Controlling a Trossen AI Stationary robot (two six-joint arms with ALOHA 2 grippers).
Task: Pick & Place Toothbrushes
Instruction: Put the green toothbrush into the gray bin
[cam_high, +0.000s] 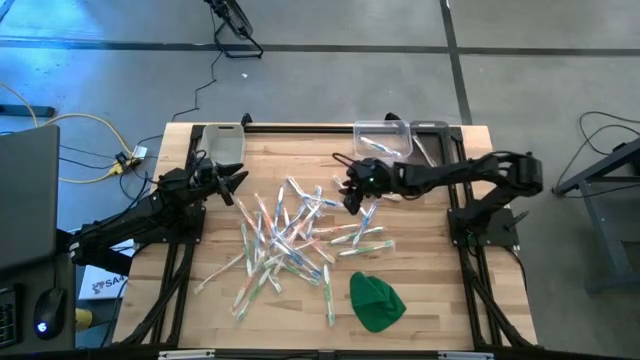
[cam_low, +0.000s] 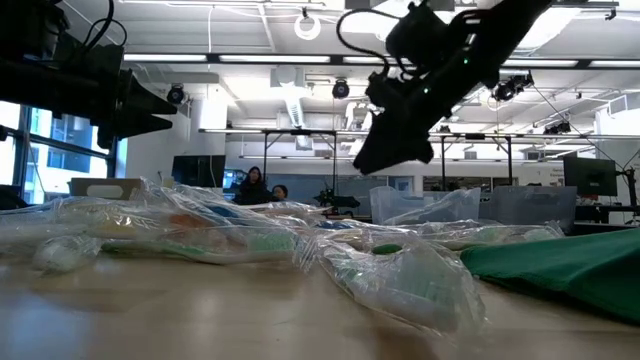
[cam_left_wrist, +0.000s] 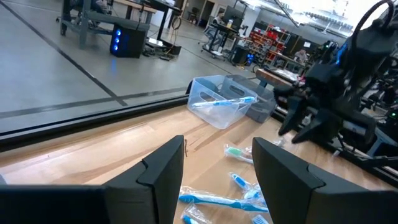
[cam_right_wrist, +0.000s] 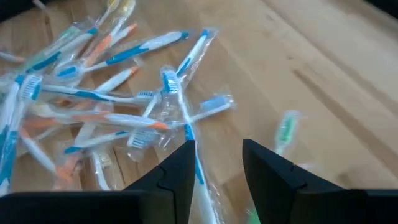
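Note:
Several toothbrushes in clear wrappers lie criss-crossed in a loose pile on the wooden table's middle. My right gripper hangs above the pile's far right edge, slanting down, open with nothing between its fingers; a blue-handled toothbrush lies on the table beneath it. In the low view it is well clear of the wrapped brushes. My left gripper waits at the far left, held level and open.
A clear bin at the back right holds one blue toothbrush. A grey-white bin stands at the back left. A green cloth lump lies near the front right. Bare wood shows along the table's edges.

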